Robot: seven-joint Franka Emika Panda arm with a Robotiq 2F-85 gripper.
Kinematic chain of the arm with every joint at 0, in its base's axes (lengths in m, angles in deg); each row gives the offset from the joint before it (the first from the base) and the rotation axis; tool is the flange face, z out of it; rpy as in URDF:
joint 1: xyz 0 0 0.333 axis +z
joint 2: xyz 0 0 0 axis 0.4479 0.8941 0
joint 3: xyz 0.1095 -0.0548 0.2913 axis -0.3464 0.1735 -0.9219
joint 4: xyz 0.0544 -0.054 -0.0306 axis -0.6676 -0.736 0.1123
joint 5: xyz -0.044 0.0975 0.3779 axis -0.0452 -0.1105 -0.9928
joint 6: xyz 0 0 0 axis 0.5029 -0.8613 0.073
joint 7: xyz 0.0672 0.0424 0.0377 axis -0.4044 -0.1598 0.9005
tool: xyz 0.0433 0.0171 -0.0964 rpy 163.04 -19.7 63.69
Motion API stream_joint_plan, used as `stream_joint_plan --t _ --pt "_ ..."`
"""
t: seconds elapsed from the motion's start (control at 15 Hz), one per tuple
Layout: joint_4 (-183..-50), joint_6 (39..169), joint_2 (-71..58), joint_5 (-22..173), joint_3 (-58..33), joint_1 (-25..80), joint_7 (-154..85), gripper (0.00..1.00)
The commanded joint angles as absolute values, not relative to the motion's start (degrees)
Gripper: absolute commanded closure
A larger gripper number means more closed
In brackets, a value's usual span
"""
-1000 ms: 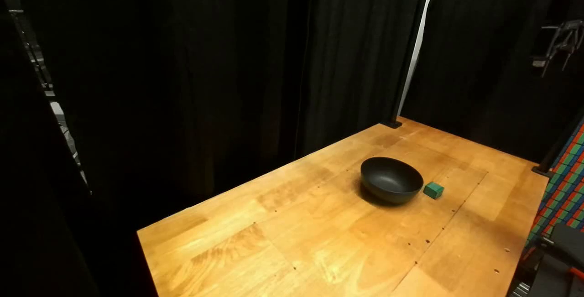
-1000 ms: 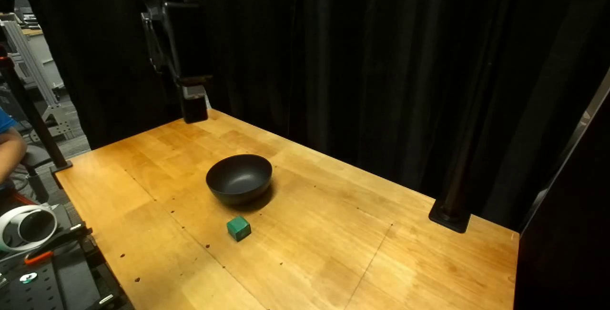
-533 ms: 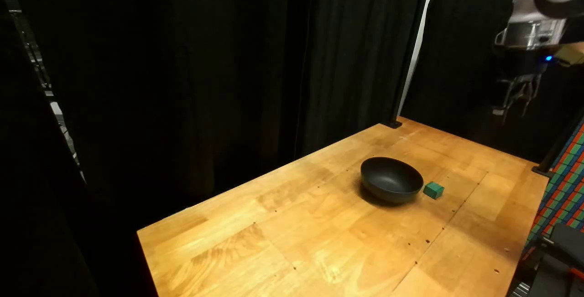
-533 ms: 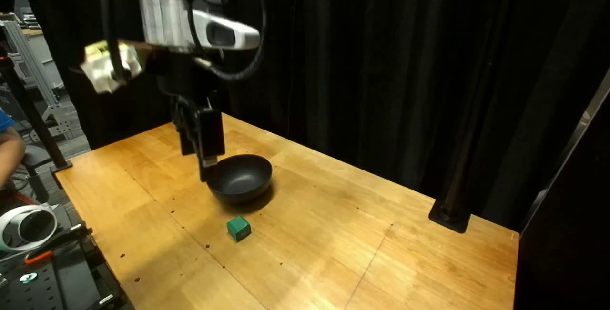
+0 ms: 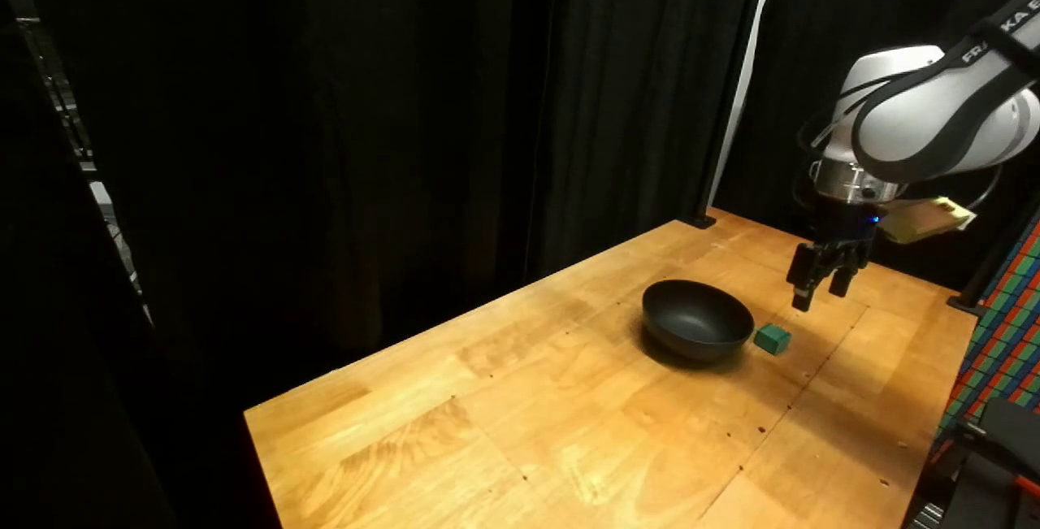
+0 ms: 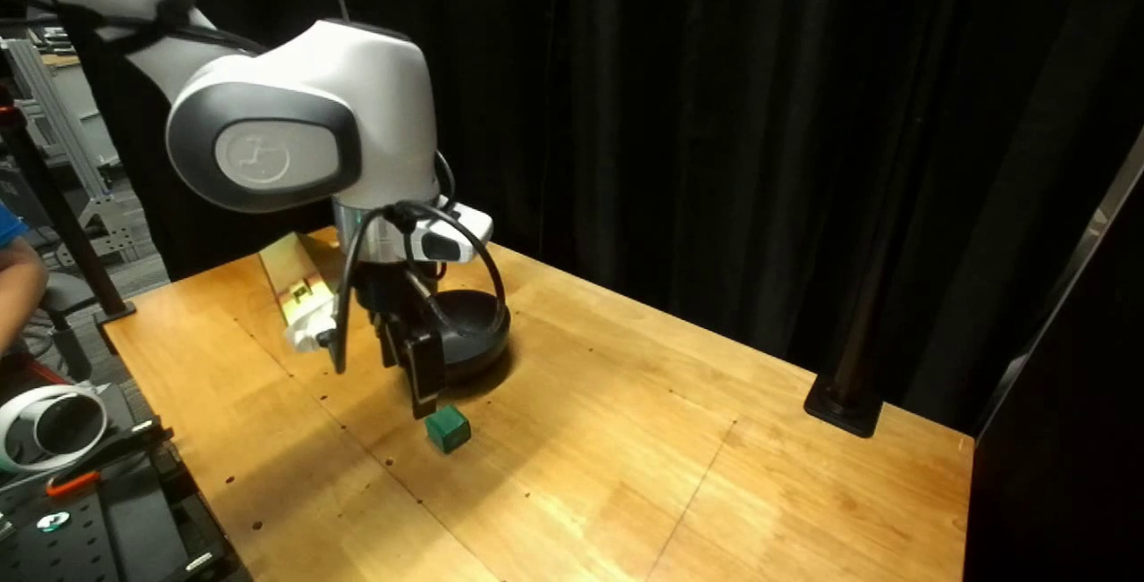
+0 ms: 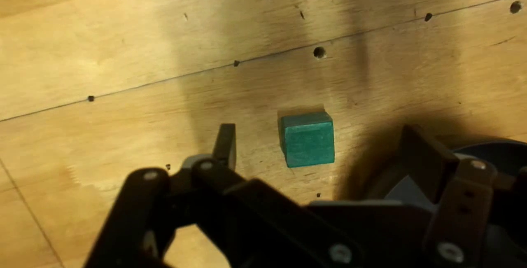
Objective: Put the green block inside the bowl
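The green block (image 5: pixel 772 339) sits on the wooden table beside the black bowl (image 5: pixel 695 319), with a small gap between them. Both also show in an exterior view, the block (image 6: pixel 449 429) fully and the bowl (image 6: pixel 472 357) partly hidden behind the arm. My gripper (image 5: pixel 821 295) is open and empty, pointing down above the table near the block. It also shows in an exterior view (image 6: pixel 407 390). In the wrist view, the block (image 7: pixel 309 144) appears between the spread fingers (image 7: pixel 324 148), touching neither. The bowl (image 7: pixel 502 154) is at the right, mostly hidden behind the right finger.
The wooden table (image 5: pixel 520 423) has black pole bases (image 6: pixel 843 403) at its edges. Black curtains (image 6: pixel 715 144) hang behind it. A dark cart (image 6: pixel 98 510) with a white ring-shaped part (image 6: pixel 27 428) stands beside the table. A person's arm (image 6: pixel 20 291) shows at the edge.
The arm has come into view and moved down over the table, bringing the gripper from high up to near the block. The block and bowl have not moved.
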State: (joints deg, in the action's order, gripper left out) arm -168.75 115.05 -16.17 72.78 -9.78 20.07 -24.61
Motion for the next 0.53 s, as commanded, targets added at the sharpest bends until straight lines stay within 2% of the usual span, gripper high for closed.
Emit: stream_joint_plan --t 0.0,0.47 --pt "-167.7 121.7 -9.9 70.1 -11.3 20.1 -24.4 0.00" --pt "-165.5 131.7 -1.1 70.7 -12.5 20.0 -25.8 0.00"
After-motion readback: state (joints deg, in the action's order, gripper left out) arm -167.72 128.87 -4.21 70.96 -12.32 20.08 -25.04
